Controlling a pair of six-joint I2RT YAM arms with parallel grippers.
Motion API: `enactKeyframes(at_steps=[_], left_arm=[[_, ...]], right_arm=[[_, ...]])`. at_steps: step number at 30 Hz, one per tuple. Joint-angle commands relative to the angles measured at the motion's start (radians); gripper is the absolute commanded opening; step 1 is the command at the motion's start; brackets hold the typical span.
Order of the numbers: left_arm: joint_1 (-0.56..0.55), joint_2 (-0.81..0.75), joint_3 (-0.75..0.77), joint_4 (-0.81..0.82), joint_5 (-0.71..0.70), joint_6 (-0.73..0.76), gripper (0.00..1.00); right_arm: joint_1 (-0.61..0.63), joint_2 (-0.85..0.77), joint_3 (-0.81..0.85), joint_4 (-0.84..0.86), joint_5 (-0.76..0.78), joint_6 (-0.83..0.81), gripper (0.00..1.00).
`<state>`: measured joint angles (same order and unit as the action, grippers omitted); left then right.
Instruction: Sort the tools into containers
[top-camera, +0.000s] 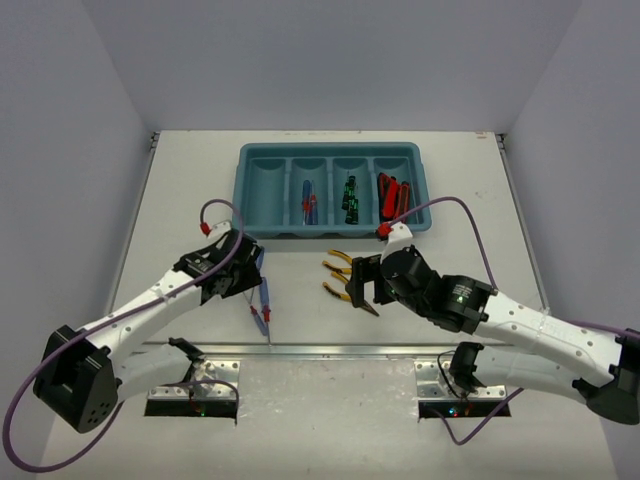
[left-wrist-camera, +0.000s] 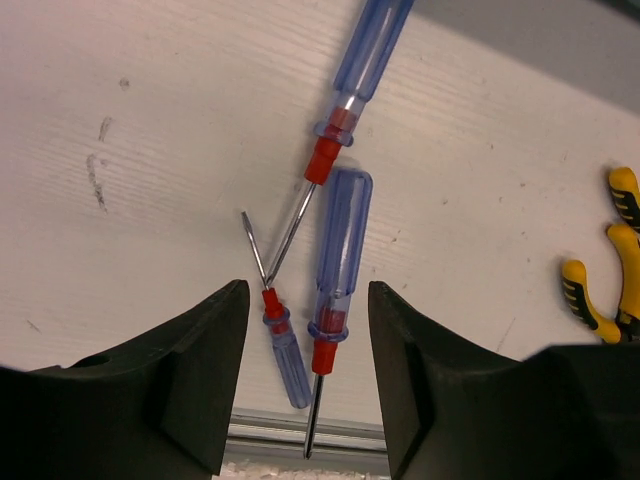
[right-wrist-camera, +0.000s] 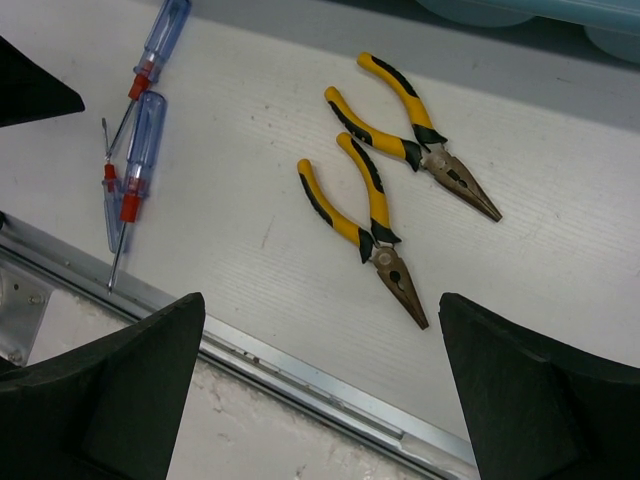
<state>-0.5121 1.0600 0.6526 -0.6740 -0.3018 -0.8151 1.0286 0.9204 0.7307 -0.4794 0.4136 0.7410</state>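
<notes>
Screwdrivers with blue-and-red handles, three in number, lie in a loose cluster on the table (left-wrist-camera: 150, 100) near its front rail (top-camera: 330, 349). They are a long screwdriver (left-wrist-camera: 372, 45), a middle screwdriver (left-wrist-camera: 340, 235) and a small screwdriver (left-wrist-camera: 287, 365). The small one's blade crosses the long one's shaft. Two yellow-handled pliers (right-wrist-camera: 370, 185) lie to their right, apart from them.

The teal tray (top-camera: 330, 148) stands at the far side. It holds sorted screwdrivers (top-camera: 309, 205) of the same kind in its second compartment, black-and-green screwdrivers (top-camera: 351, 197) in the third and utility knives (top-camera: 393, 197) in the fourth.

The left gripper (left-wrist-camera: 308, 300) hovers over the cluster with its jaws apart. They straddle the middle and small screwdrivers and clamp nothing. The right gripper (right-wrist-camera: 320, 305) stands spread wide above the pliers, holding nothing.

Assessment: these drivers are light and rigid, with smooth round handles likely to roll or slip. The best hold is across the handle at mid-length. With two tools between the jaws, there is a risk of pinching both.
</notes>
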Motion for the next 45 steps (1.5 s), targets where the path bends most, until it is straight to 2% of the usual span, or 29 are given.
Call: enactKeyframes(at_steps=[1, 7, 10, 15, 26, 27, 32, 33, 36, 40, 45], left_arm=[[-0.05, 0.033, 0.021, 0.064, 0.003, -0.024, 0.49], [-0.135, 0.16, 0.024, 0.096, -0.038, -0.065, 0.48], [-0.148, 0.226, 0.024, 0.111, -0.048, -0.073, 0.44], [-0.155, 0.264, 0.014, 0.157, -0.028, -0.061, 0.44], [-0.179, 0.349, 0.017, 0.207, -0.003, -0.056, 0.36], [-0.178, 0.357, 0.015, 0.21, -0.002, -0.056, 0.35], [-0.181, 0.391, 0.006, 0.241, 0.033, -0.05, 0.15], [-0.188, 0.39, 0.009, 0.245, 0.041, -0.051, 0.08], [-0.206, 0.369, 0.024, 0.253, 0.06, -0.055, 0.01], [-0.251, 0.264, 0.052, 0.279, 0.101, -0.052, 0.0], [-0.287, 0.12, 0.103, 0.333, 0.142, 0.05, 0.0]], right_arm=[[-0.005, 0.022, 0.013, 0.035, -0.002, -0.006, 0.99], [-0.007, 0.025, 0.01, 0.036, 0.014, -0.009, 0.99], [-0.008, 0.025, 0.007, 0.036, 0.013, -0.012, 0.99], [-0.01, 0.017, -0.002, 0.036, 0.014, -0.011, 0.99], [-0.013, 0.032, 0.004, 0.036, 0.013, -0.009, 0.99], [-0.013, 0.032, 0.004, 0.037, 0.011, -0.009, 0.99], [-0.016, 0.028, 0.001, 0.036, 0.013, -0.009, 0.99], [-0.016, 0.026, 0.0, 0.036, 0.012, -0.009, 0.99], [-0.021, 0.03, -0.001, 0.036, 0.005, -0.01, 0.99], [-0.024, 0.041, -0.001, 0.039, -0.008, -0.012, 0.99], [-0.027, 0.025, -0.001, 0.038, -0.009, -0.014, 0.99]])
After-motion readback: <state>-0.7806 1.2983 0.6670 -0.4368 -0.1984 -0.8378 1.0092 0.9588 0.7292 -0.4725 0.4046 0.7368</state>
